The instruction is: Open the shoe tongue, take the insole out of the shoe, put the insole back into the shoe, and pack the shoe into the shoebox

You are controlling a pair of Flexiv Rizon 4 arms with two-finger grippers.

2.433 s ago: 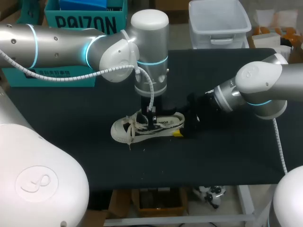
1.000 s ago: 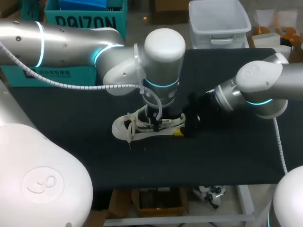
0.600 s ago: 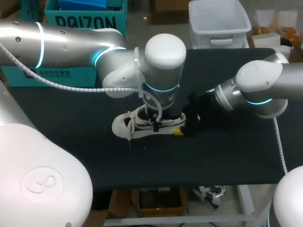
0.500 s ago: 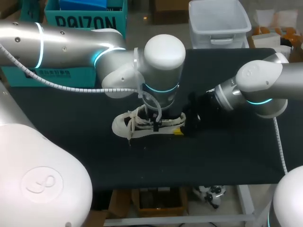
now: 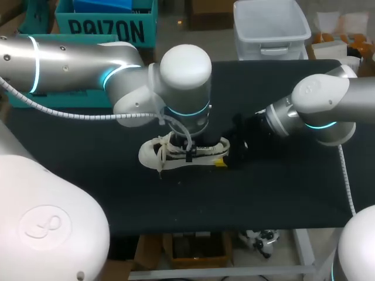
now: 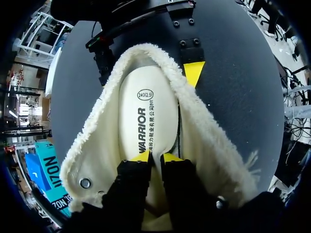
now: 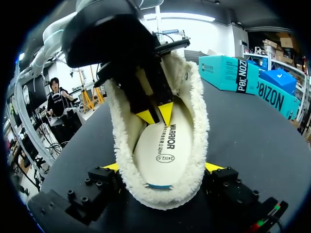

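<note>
Cream fleece lines the shoe (image 5: 181, 153), which lies near the middle of the black counter (image 5: 263, 193), toe towards the left edge. The left arm (image 5: 70, 55) is brought in level from the left edge and bent straight down at the wrist above the shoe's opening. The left claw (image 6: 156, 157) is set inside the shoe, fingers drawn narrow, tips together on the insole (image 6: 146, 107). The right arm (image 5: 325, 108) is held low from the right edge. The right claw (image 7: 164, 167) is spread wide and clamped on the heel, one yellow tip touching each side.
</note>
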